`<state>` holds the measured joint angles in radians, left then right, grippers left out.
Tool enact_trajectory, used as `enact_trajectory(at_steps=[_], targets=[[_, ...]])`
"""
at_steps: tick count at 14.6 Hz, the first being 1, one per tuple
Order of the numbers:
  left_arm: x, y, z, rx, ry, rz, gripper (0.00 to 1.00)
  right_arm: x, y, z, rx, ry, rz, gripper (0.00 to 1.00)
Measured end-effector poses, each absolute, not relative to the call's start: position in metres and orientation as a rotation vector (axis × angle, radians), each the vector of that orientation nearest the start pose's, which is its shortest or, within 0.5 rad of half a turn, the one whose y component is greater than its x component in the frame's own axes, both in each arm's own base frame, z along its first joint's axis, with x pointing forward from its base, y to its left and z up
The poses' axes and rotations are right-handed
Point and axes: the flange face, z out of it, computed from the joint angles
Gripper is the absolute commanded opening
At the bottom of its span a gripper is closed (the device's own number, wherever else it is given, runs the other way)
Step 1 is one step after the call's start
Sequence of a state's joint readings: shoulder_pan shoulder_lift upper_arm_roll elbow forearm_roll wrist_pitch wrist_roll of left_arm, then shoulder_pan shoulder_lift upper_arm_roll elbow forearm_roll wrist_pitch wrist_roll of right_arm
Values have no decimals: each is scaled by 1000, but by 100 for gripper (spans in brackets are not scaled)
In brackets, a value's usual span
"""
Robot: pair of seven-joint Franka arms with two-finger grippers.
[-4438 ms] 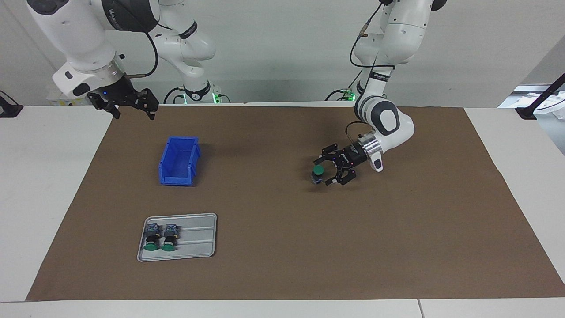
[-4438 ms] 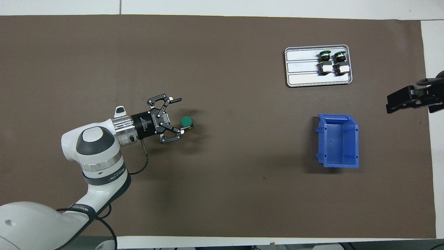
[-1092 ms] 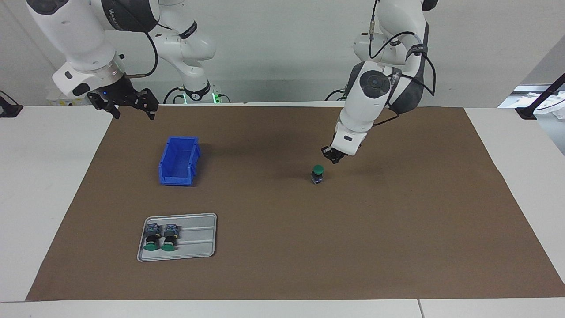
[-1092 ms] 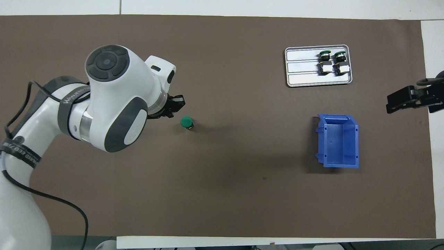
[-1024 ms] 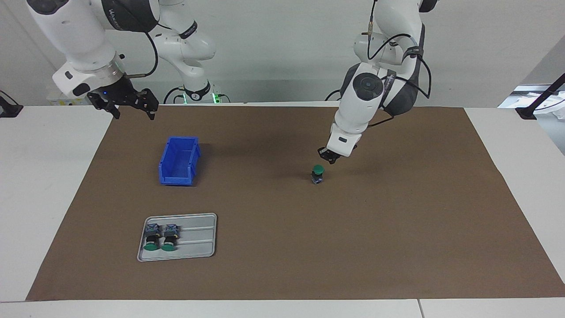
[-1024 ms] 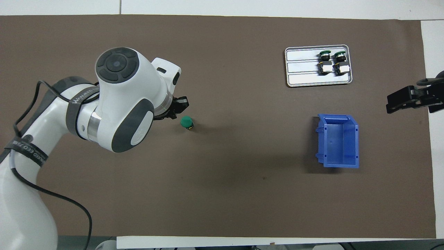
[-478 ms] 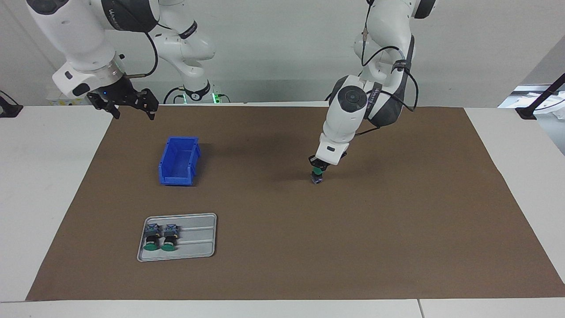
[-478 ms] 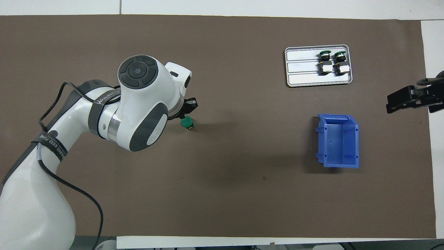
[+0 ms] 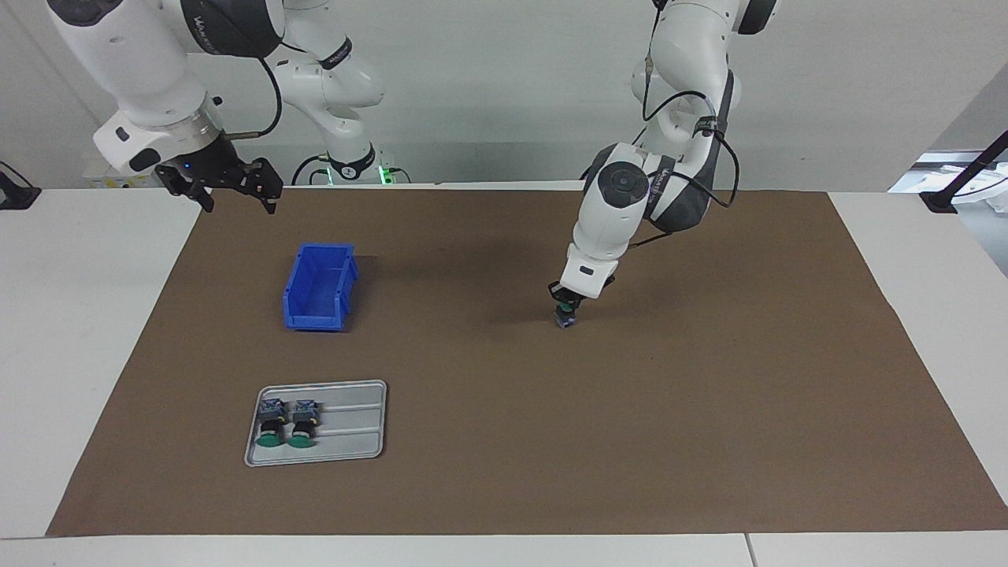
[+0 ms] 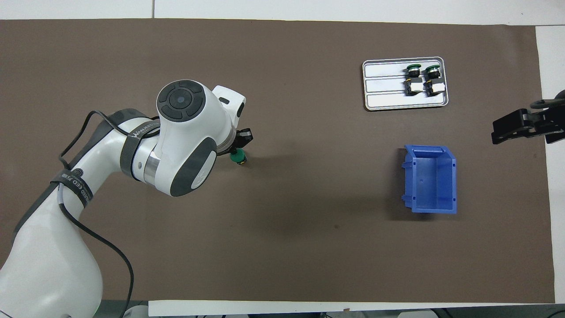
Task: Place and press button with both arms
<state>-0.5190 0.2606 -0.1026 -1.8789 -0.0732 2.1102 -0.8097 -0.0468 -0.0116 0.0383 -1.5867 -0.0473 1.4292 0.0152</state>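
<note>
Left gripper [image 9: 565,298], fingertips pressed together, sits directly on top of the upright button [image 9: 565,316] mid-mat toward the left arm's end; press axis is straight down. Right gripper [image 9: 224,183], spread, waits well apart.

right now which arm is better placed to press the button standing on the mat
Left. Its shut claw is directly on top of the upright button in the facing view. The right claw waits, open, at the mat's edge over by the blue bin.
</note>
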Motion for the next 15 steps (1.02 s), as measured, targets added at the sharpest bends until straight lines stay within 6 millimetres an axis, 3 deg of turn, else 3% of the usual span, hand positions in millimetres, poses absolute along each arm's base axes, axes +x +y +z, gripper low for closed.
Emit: enact_trajectory(at_steps=[10, 15], targets=[[495, -357, 367, -3178, -360, 96, 1, 535, -10, 612, -3181, 43, 232, 99], [494, -357, 372, -3181, -356, 81, 9, 535, -10, 612, -3181, 43, 232, 99]])
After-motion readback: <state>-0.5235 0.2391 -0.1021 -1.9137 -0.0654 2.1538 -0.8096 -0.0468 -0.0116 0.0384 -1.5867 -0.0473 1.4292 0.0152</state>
